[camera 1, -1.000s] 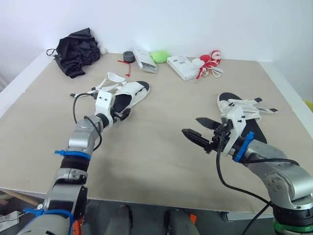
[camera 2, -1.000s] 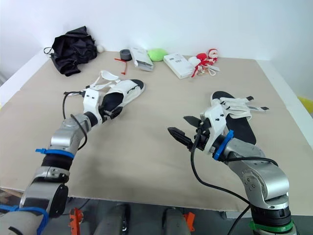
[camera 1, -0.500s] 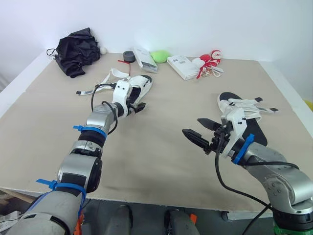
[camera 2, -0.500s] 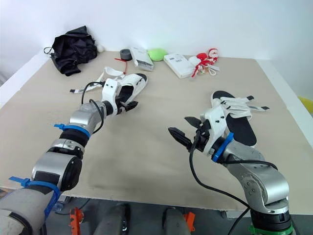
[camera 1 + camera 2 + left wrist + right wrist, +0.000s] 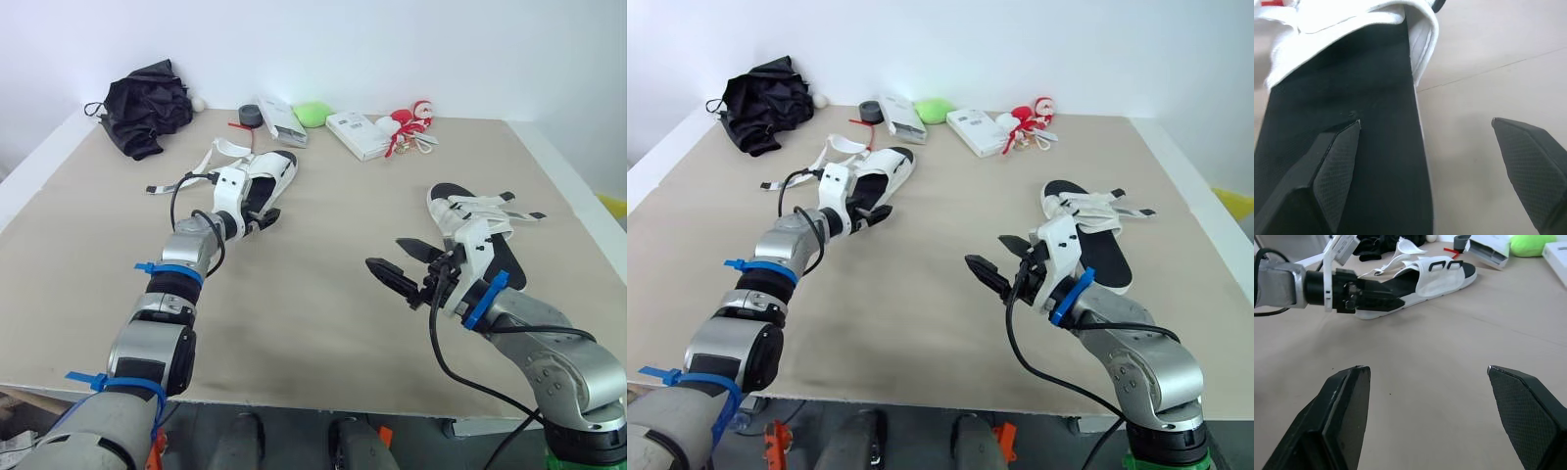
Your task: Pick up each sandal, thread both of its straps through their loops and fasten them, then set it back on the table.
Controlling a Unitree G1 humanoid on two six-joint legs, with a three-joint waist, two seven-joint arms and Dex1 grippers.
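- Nothing looks finished: the left sandal (image 5: 257, 181) lies on the table (image 5: 323, 323) with loose straps (image 5: 230, 148), and the right sandal (image 5: 468, 208) beside the right arm (image 5: 549, 343) seems unfastened too.
- The left gripper (image 5: 265, 219) is spread over the left sandal's heel edge, grasping nothing; the right gripper (image 5: 383, 252) hovers spread and empty.
- Beige table, white wall (image 5: 392, 49), clutter (image 5: 358, 132) along the far edge.

Open table (image 5: 323, 245) between left sandal (image 5: 279, 166) and right sandal (image 5: 477, 211); clutter (image 5: 313, 114) (boxes (image 5: 358, 135), toy (image 5: 413, 119)) lines the far edge.
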